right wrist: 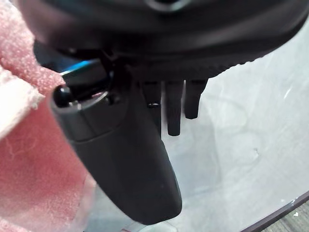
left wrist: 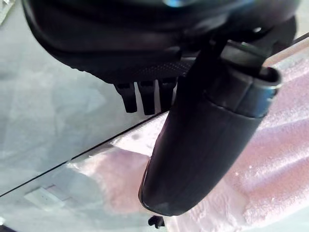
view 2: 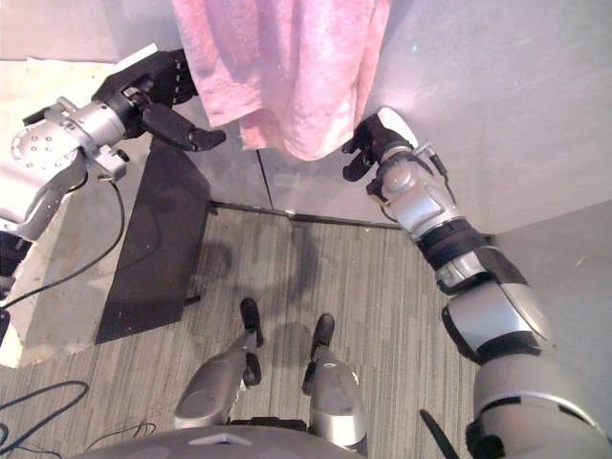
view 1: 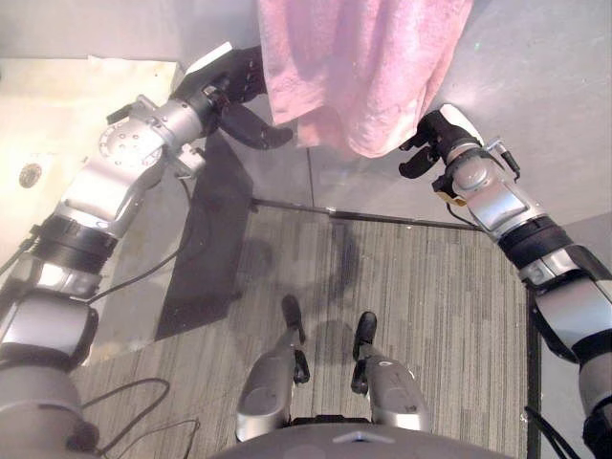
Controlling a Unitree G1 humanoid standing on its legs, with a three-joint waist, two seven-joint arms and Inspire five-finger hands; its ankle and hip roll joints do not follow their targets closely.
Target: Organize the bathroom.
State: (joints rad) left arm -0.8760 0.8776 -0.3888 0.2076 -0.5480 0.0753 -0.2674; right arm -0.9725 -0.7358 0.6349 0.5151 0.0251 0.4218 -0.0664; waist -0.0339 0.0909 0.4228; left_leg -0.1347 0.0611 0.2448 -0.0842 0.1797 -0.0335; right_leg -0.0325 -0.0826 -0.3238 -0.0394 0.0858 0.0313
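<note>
While a pink towel [view 1: 359,67] hangs in folds down the grey wall [view 1: 545,86], its long axis vertical and its lower hem well clear of the floor, both hands are raised to it from either side. The left hand [view 1: 229,86] is placed at the towel's left edge, with the thumb extended beneath the hem; its fingers are seen relaxed and uncurled in the left wrist view, and nothing is gripped. The right hand [view 1: 435,143] is held just beside the lower right corner of the hem, and its fingers are likewise seen loosely extended with nothing held. The towel therefore lies between the two hands and slightly above them. The left hand is judged the nearer, appearing to touch the cloth edge, though contact cannot be confirmed. Open wall is available to the right of the towel. To the left, a pale ledge [view 1: 57,143] and a dark panel [view 1: 206,239] restrict movement.
</note>
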